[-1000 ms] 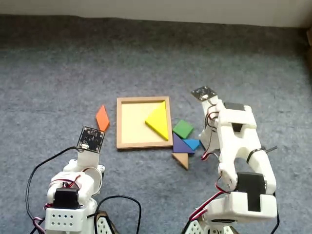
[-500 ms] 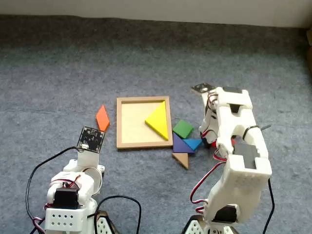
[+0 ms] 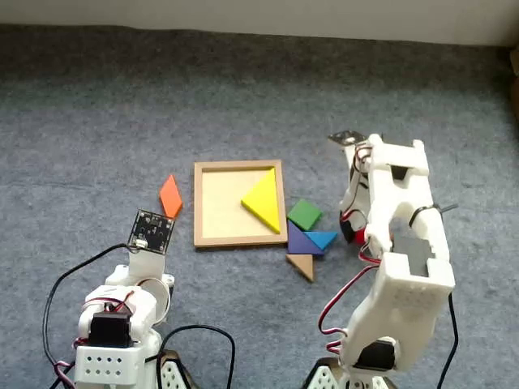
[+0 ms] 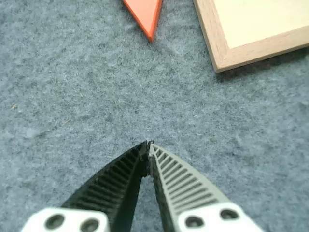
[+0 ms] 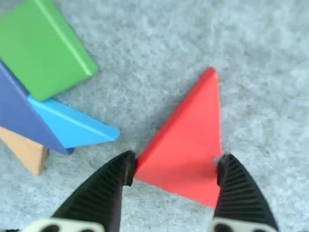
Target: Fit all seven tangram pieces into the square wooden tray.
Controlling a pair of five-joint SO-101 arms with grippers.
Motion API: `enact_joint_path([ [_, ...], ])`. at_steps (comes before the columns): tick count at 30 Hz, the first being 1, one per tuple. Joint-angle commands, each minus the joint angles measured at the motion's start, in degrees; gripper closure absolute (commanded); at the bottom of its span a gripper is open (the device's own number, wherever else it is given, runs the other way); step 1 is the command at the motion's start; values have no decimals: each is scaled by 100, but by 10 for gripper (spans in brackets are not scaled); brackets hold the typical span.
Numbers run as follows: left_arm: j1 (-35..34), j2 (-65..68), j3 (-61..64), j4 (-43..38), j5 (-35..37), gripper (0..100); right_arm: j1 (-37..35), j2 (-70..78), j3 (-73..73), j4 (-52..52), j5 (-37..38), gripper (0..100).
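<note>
Over on the right, the right claw (image 5: 175,166) is partly open and sits low over a red wooden triangle (image 5: 186,145), one ridged finger (image 5: 113,186) at each side of it, tips right against its edges, and the piece lies flat on the grey felt desk (image 3: 243,105). Just beside it there's a cluster: a green wooden square (image 3: 305,215), a dark blue triangle (image 3: 300,241) with a light blue triangle (image 3: 321,238) lying against it, and a tan triangle (image 3: 303,264) on the near side. The square wooden tray (image 3: 239,241) lies mid-desk, touching that cluster, with one large yellow triangle (image 3: 263,200) seated against its right wall. An orange parallelogram (image 3: 170,195) lies near the tray's left side. The left claw (image 4: 147,145) is pinched closed, holding nothing, poised over bare felt near the tray's near left corner.
</note>
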Motion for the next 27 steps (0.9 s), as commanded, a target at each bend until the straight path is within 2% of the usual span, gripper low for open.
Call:
enact_joint_path([
  [1, -48, -84, 119, 18, 53, 968, -154, -778, -409, 356, 62, 837],
  [9, -48, -84, 119, 18, 53, 968, -725, -1666, -400, 919, 18, 837],
  [16, -48, -84, 119, 18, 53, 968, -778, -1675, -119, 655, -290, 834],
  [23, -48, -84, 119, 18, 53, 968, -532, -1675, 1156, -497, 185, 721],
  [27, -48, -84, 119, 18, 53, 968, -338, -1666, 1657, -1314, 193, 717],
])
